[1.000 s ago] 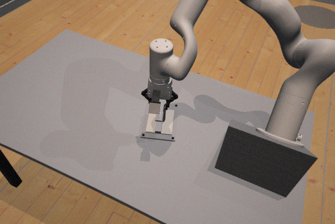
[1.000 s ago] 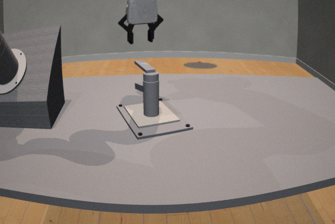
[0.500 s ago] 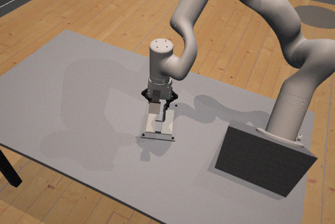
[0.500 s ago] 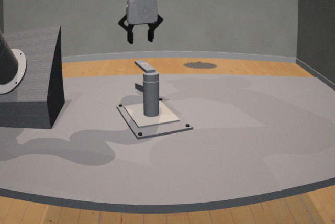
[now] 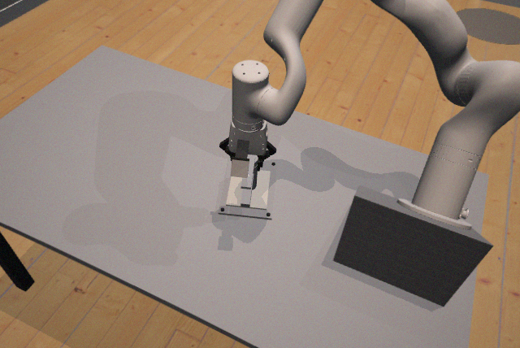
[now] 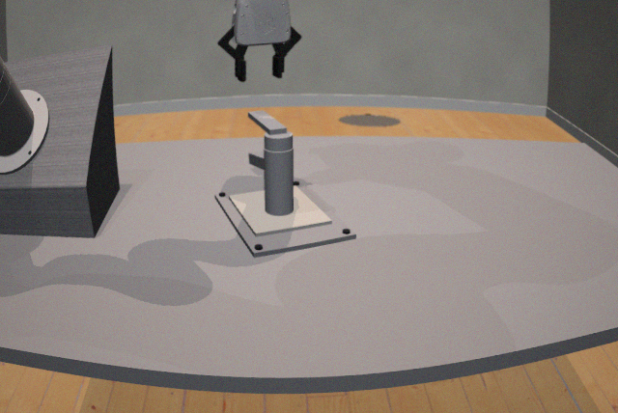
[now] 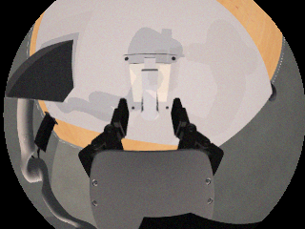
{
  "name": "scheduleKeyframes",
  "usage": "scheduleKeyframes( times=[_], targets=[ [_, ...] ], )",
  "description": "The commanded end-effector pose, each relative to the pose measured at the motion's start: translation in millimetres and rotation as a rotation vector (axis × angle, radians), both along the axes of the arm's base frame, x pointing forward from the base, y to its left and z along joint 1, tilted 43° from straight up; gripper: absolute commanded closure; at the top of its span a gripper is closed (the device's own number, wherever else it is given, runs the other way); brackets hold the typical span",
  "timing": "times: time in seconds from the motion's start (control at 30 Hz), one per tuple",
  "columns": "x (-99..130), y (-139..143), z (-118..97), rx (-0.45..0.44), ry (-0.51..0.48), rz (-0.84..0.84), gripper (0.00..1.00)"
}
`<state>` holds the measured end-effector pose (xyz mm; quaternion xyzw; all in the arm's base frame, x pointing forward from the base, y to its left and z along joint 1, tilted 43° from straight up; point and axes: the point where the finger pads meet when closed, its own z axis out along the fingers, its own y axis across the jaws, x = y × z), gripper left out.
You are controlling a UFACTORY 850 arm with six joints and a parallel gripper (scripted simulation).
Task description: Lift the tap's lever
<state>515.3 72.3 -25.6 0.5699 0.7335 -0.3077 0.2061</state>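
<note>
The tap (image 6: pixel 277 177) is a grey upright cylinder on a square base plate (image 6: pixel 284 219) near the middle of the table. Its flat lever (image 6: pixel 266 122) sits on top and reaches back and to the left. My gripper (image 6: pixel 259 69) hangs open and empty well above the lever's free end, fingers pointing straight down. In the top view the gripper (image 5: pixel 248 159) covers much of the tap (image 5: pixel 245 193). In the wrist view the lever (image 7: pixel 151 92) lies between my two fingertips, far below them.
The arm's dark pedestal block (image 5: pixel 403 247) stands on the table to the right of the tap in the top view and shows at the left in the exterior view (image 6: pixel 54 149). A dark table leg (image 5: pixel 12 264) shows at the left edge.
</note>
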Motion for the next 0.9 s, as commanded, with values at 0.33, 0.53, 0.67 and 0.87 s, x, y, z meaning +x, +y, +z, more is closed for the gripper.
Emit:
scheduleKeyframes(
  times=[0.33,0.53,0.67,0.87],
  targets=[
    [0.0,-6.4,-6.8,0.002,0.0,0.002,0.32],
    [-0.5,-12.8,-13.3,0.002,0.0,0.002,0.32],
    [-1.0,-17.6,-18.2,0.002,0.0,0.002,0.32],
    [-1.5,-23.6,-24.3,0.002,0.0,0.002,0.32]
  ],
)
